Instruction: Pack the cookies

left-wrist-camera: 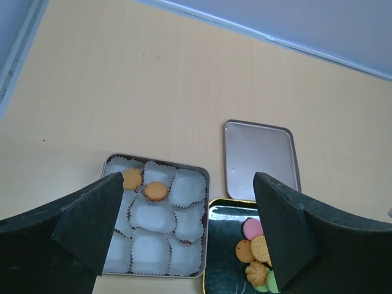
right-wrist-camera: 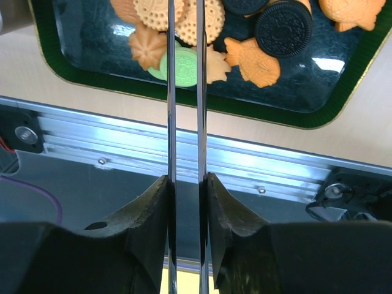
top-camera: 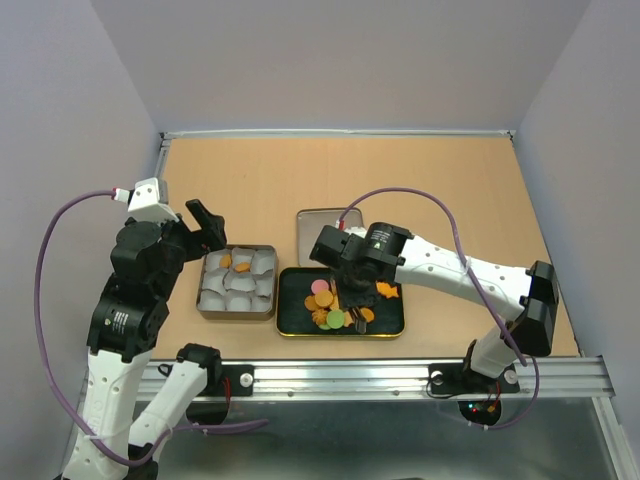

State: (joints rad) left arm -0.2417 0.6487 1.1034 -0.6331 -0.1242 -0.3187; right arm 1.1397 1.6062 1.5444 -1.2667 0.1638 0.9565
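Observation:
Several cookies (top-camera: pixel 335 305) lie in a dark green gold-rimmed tray (top-camera: pixel 292 318): pink, green, tan, black, and orange fish shapes. They also show in the right wrist view (right-wrist-camera: pixel 251 58). A silver tin (top-camera: pixel 205 300) with white paper cups holds two orange cookies (left-wrist-camera: pixel 155 191) at its far side. My right gripper (top-camera: pixel 350 300) is low over the tray. It holds metal tongs, whose thin arms stand a narrow gap apart across a green cookie (right-wrist-camera: pixel 184 67), and the tips run off the top edge. My left gripper (left-wrist-camera: pixel 187 180) is open and empty above the tin.
The tin's flat silver lid (top-camera: pixel 318 228) lies just behind the tray, also in the left wrist view (left-wrist-camera: pixel 260 156). A metal rail (top-camera: pixel 380 375) runs along the near table edge. Bare wooden tabletop (top-camera: pixel 400 180) stretches to the back walls.

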